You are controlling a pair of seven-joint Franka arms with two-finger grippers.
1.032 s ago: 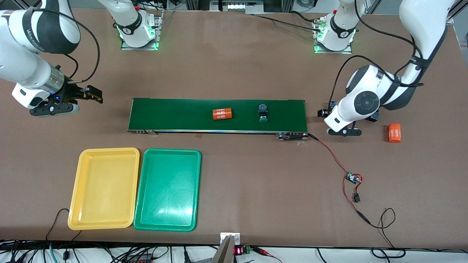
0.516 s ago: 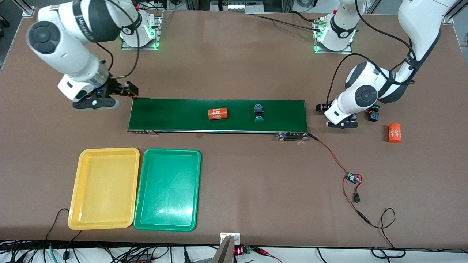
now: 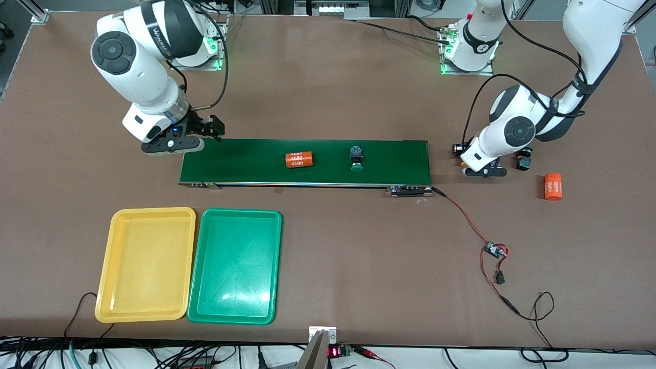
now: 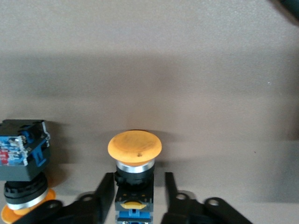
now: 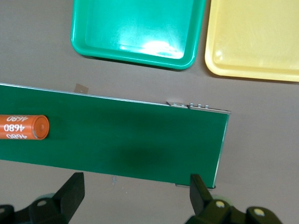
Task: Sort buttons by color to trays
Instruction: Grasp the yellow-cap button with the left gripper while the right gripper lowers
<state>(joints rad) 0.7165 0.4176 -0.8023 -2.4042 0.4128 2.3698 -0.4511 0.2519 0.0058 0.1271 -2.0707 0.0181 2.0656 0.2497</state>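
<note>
A yellow-orange button (image 4: 134,148) is seen lying on the table (image 3: 328,87) between the fingers (image 4: 103,196) of the left gripper (image 4: 135,198), which are drawn in narrowly against its black body; whether it is firmly clamped cannot be told. A second yellow-orange button (image 4: 23,163) is seen just beside it. A dark green button (image 3: 356,159) lies on the conveyor belt (image 3: 394,159), well apart from both grippers, with an orange cylinder (image 3: 299,160) near it on the belt. The right gripper (image 3: 177,141) is held spread wide over the belt's end toward the right arm. The yellow tray (image 3: 146,264) and green tray (image 3: 236,266) are set side by side, nearer to the front camera than the belt. Another orange cylinder (image 3: 553,186) lies near the left gripper.
</note>
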